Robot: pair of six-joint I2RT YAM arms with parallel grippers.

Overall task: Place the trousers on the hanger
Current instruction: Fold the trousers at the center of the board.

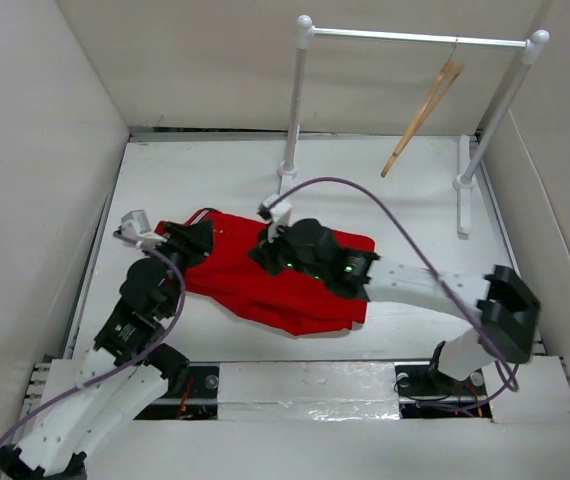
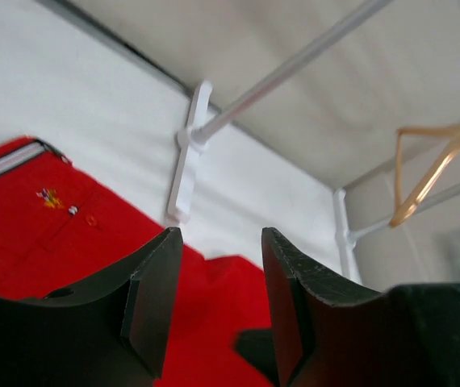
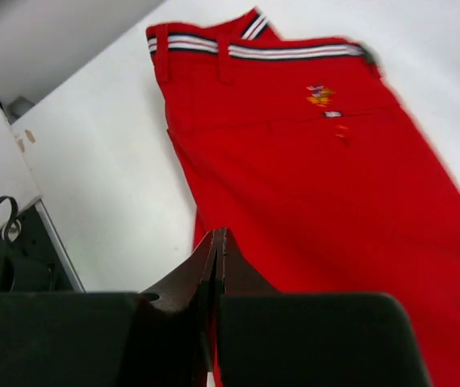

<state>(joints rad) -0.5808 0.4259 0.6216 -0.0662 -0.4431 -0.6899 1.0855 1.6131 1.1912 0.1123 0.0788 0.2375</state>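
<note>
Top external view tells me the job is barely begun: the trousers (image 1: 275, 285) lie spread on the tabletop (image 1: 415, 210) between my two arms, while the hanger (image 1: 427, 105) hangs bare from the white rail (image 1: 415, 38) at the far right, well apart from them. My left jaws are released, nothing between them, poised by the waistband end. My right jaws are clenched tight high above the red cloth; whether they pinch a fold I cannot tell. Lifting, carrying and draping over the crossbar all remain, I judge. The tabletop is plain white, boxed in by pale walls (image 1: 45, 150).
</note>
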